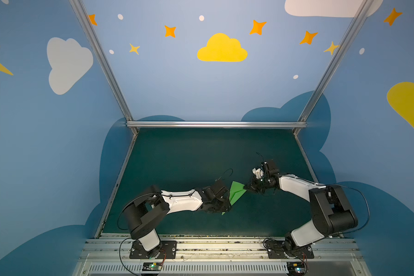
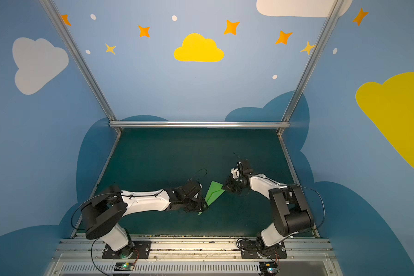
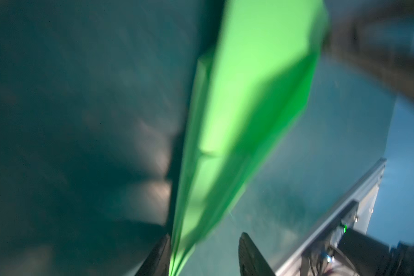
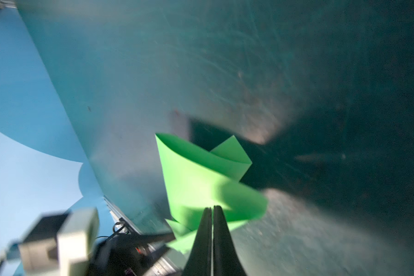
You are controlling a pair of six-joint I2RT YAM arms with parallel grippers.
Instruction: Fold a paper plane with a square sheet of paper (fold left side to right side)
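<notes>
While stretched over the near middle of the mat (image 1: 201, 155), pinched at one corner of plane (image 1: 236, 194) by clenched right gripper (image 4: 212, 207); narrow end passing loose between parted fingers of left gripper (image 3: 204, 239), released.

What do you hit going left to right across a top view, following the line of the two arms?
left arm → left pincer → paper plane → right pincer → right arm
</notes>
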